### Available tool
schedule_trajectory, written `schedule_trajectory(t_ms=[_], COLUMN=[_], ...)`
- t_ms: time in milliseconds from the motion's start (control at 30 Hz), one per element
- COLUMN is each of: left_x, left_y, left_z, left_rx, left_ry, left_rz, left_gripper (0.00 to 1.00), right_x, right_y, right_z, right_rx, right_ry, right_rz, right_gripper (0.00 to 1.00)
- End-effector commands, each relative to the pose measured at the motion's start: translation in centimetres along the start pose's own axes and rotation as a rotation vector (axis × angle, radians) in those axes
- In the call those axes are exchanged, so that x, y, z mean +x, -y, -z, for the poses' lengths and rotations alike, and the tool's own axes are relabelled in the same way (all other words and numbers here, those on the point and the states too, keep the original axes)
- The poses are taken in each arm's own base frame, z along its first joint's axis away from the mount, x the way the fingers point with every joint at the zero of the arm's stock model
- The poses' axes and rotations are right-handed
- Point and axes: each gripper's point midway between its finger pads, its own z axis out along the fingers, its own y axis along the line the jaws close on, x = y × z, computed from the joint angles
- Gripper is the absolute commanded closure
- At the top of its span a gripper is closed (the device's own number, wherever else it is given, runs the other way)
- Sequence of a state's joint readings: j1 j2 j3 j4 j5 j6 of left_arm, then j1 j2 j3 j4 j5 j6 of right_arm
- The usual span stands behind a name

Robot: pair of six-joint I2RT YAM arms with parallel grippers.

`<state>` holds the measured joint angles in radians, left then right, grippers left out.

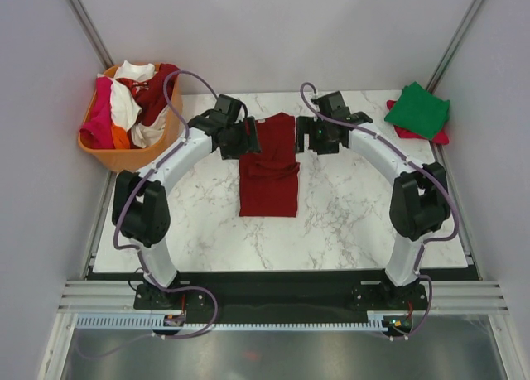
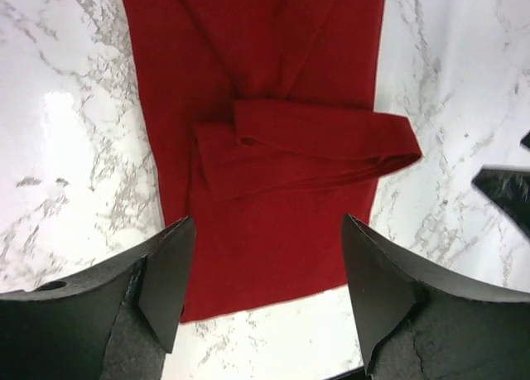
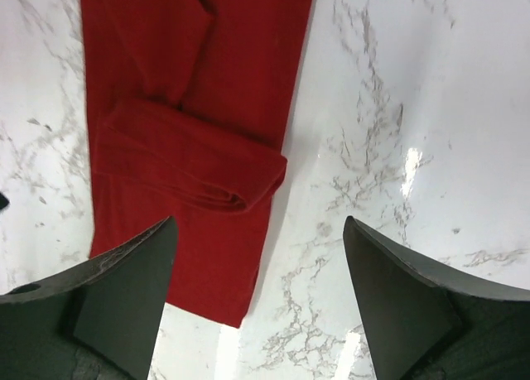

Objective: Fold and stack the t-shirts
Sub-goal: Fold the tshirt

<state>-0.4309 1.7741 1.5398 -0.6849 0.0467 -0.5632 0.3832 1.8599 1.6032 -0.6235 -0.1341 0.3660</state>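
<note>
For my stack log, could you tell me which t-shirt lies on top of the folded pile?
The green t-shirt at the far right corner, resting on a pink-red one; the dark red shirt lies alone mid-table.

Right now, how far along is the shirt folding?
Done: green shirt folded on a pink-red shirt, far right. In hand: dark red shirt, folded to a strip, left gripper and right gripper open above it. Left: shirts heaped in the basket.
</note>
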Motion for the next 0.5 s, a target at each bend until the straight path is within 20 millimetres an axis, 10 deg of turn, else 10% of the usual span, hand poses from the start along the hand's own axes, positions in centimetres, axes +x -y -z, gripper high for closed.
schedule_trajectory(t_ms=[0,467], left_x=[-0.6,1.3], left_y=[0.5,-1.3], left_z=[-3.5,-9.3], left_rx=[0.06,-0.029], left_ry=[-0.009,-0.095], left_rz=[-0.039,0.007], left_gripper=[0.22,0.05], right_x=[0.8,3.5], right_y=[-0.3,0.5], right_z=[1.3,7.7], right_rx=[-0.047,-0.028], right_ry=[0.016,0.084], right_rz=[0.008,0.032], right_gripper=[0.11,0.09])
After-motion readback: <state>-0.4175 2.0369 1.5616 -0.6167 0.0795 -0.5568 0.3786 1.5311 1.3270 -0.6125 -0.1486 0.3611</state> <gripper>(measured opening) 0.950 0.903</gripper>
